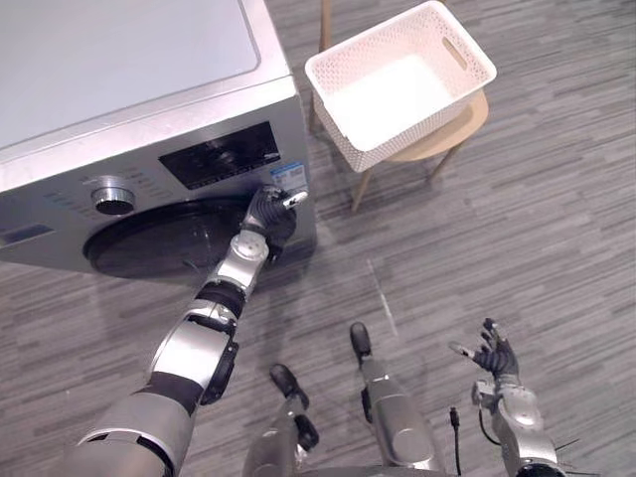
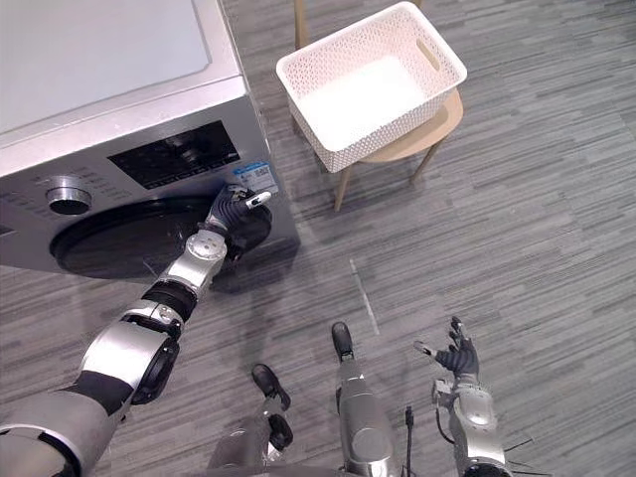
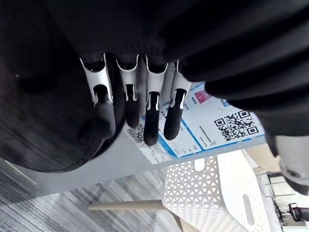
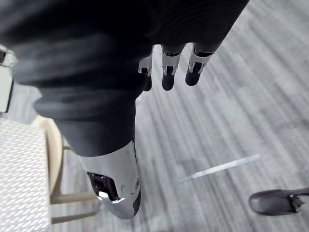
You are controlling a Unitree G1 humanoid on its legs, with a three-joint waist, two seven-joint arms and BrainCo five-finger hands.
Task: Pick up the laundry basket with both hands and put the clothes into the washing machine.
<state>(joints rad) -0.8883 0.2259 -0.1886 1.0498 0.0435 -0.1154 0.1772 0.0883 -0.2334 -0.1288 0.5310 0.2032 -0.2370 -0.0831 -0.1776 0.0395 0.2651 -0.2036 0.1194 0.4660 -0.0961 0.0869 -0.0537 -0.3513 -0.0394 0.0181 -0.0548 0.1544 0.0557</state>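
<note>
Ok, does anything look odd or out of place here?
Yes: the basket on the stool is empty, with no clothes in it, and it overhangs the seat. The left hand is at the washer door's edge instead.

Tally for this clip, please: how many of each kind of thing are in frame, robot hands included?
washing machine: 1
laundry basket: 1
wooden chair: 1
robot hands: 2 (left hand, right hand)
Total: 5
</note>
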